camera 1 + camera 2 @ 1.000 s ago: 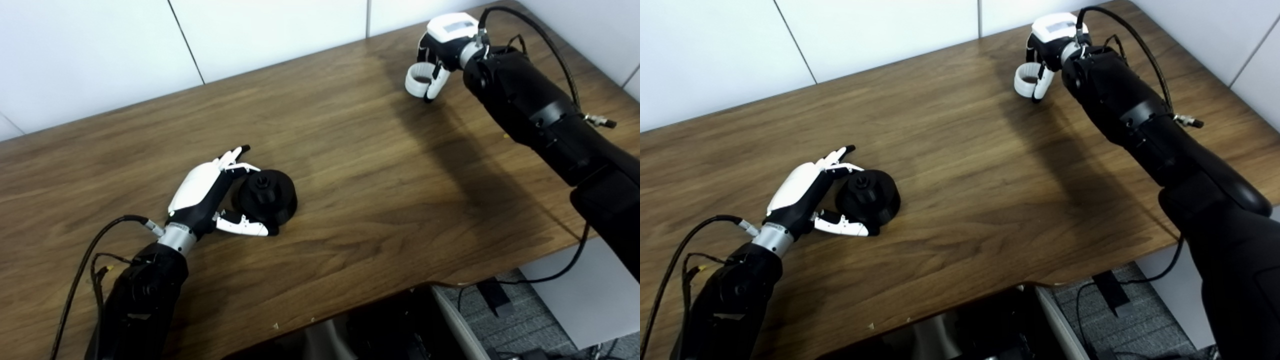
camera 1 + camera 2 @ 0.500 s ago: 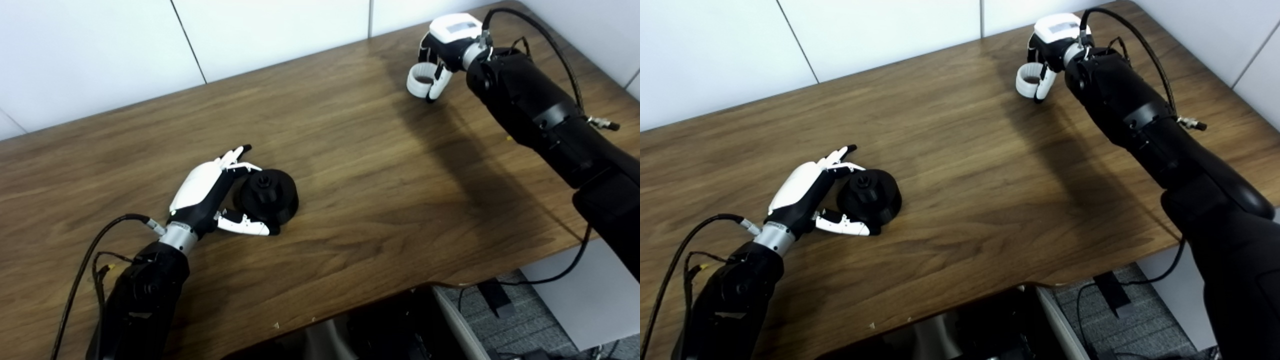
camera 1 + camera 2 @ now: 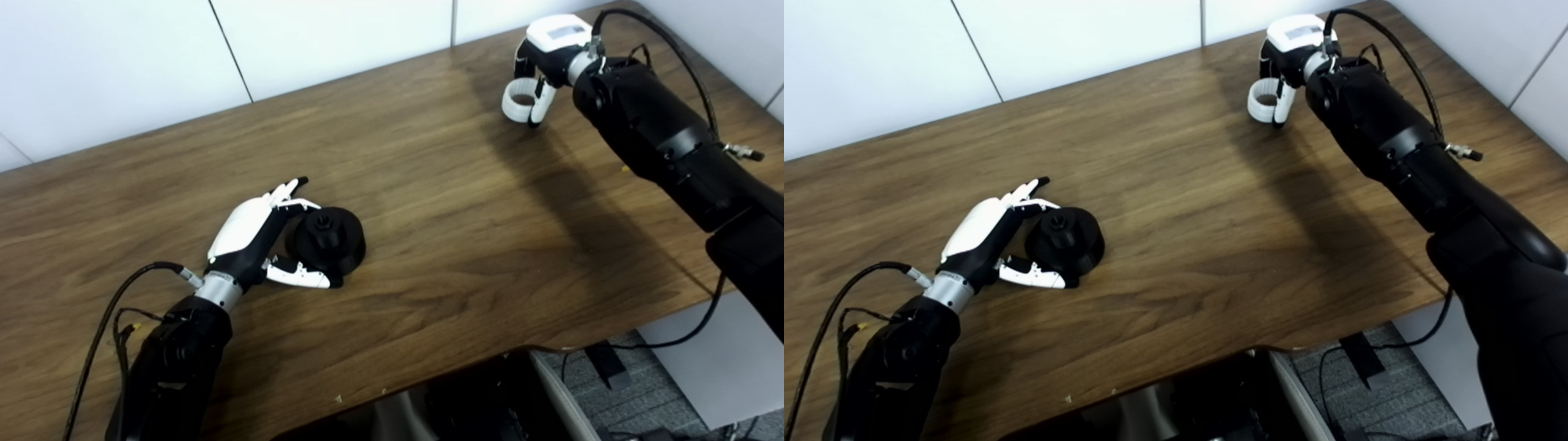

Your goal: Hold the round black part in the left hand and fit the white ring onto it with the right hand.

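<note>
The round black plastic part (image 3: pixel 327 239), a squat disc with a small raised hub on top, rests on the brown wood-grain bench (image 3: pixel 429 202) in the lower left of the frame. The robot's white-and-black left hand (image 3: pixel 260 236) lies beside it, fingers (image 3: pixel 288 188) spread along its far side and thumb along its near side, cradling the part loosely; it does not look lifted. Across the bench, in the upper right of the frame, the white-and-black right hand (image 3: pixel 542 67) has its fingers clamped on the white plastic ring (image 3: pixel 517 101), which hangs just above the surface, well apart from the part. The ring appears picked up, and the carry comes next. That move likely calls for bringing the ring down-left, levelling it over the hub, while the left hand firms its hold.
</note>
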`<state>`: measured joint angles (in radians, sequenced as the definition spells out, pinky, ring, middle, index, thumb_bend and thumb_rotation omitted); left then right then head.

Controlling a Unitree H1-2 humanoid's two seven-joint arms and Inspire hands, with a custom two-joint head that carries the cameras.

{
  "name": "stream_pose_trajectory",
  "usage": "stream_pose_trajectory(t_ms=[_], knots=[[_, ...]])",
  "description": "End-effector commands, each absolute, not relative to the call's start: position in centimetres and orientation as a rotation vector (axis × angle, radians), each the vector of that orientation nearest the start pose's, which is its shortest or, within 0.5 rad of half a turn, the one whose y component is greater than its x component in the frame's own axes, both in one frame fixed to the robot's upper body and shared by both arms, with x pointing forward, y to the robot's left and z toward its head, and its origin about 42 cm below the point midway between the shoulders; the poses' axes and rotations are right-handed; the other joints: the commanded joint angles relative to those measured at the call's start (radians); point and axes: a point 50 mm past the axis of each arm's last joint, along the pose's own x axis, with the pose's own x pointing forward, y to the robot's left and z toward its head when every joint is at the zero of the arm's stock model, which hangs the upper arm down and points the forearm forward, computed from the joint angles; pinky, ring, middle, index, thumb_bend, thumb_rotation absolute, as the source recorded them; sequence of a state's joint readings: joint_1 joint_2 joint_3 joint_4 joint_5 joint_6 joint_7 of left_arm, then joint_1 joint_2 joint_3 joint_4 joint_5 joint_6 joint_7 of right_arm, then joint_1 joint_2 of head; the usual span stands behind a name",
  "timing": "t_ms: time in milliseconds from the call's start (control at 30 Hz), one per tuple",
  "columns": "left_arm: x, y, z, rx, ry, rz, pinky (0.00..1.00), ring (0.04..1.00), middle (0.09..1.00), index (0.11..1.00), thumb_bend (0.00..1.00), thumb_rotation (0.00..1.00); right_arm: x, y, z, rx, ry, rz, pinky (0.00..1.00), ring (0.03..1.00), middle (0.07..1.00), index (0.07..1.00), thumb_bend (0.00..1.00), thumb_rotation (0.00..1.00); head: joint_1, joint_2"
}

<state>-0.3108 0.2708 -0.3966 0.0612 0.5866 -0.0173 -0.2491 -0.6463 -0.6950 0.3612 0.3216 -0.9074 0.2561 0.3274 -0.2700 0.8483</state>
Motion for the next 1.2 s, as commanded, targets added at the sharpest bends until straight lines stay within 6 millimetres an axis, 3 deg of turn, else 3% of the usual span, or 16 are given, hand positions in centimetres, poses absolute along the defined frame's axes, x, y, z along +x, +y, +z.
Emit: stream_pose_trajectory(t_ms=[0, 100, 267, 600, 867, 1000, 1167], knots=[[36.3, 16.8, 15.5, 0.988, -0.241, -0.587, 1.0, 1.0, 1.0, 0.634, 1.0, 0.36, 46.7, -37.5, 30.6, -1.723, 0.087, -0.023, 1.0, 0.804, 0.758, 0.494, 0.52, 0.15, 0.001, 0.0], [36.4, 16.8, 15.5, 0.992, -0.242, -0.586, 1.0, 1.0, 1.0, 0.635, 1.0, 0.36, 46.6, -37.4, 31.3, -1.728, 0.05, -0.023, 1.0, 0.725, 0.663, 0.494, 0.52, 0.15, 0.001, 0.0], [36.3, 16.7, 15.4, 0.991, -0.234, -0.586, 1.0, 1.0, 1.0, 0.636, 1.0, 0.35, 46.6, -37.4, 32.2, -1.739, 0.015, -0.027, 1.0, 0.706, 0.56, 0.493, 0.52, 0.15, 0.0, -0.002], [36.3, 16.6, 15.4, 0.996, -0.236, -0.588, 1.0, 1.0, 1.0, 0.635, 1.0, 0.35, 46.1, -37.1, 34.4, -1.79, 0.005, -0.034, 1.0, 0.705, 0.582, 0.494, 0.52, 0.15, -0.001, -0.002], [36.4, 16.5, 15.4, 0.984, -0.232, -0.586, 1.0, 1.0, 1.0, 0.635, 1.0, 0.34, 45.7, -36.9, 35.9, -1.809, -0.025, -0.034, 1.0, 0.748, 0.685, 0.494, 0.52, 0.15, -0.002, -0.001], [36.5, 16.5, 15.5, 0.989, -0.236, -0.584, 1.0, 1.0, 1.0, 0.634, 1.0, 0.32, 45.1, -36.5, 36.5, -1.787, -0.056, -0.033, 1.0, 0.71, 0.571, 0.493, 0.52, 0.15, -0.003, -0.001], [36.5, 16.5, 15.5, 0.99, -0.231, -0.582, 1.0, 1.0, 1.0, 0.634, 1.0, 0.31, 44.2, -35.6, 37.0, -1.783, -0.091, -0.015, 1.0, 0.759, 0.629, 0.493, 0.52, 0.15, -0.001, -0.001]])
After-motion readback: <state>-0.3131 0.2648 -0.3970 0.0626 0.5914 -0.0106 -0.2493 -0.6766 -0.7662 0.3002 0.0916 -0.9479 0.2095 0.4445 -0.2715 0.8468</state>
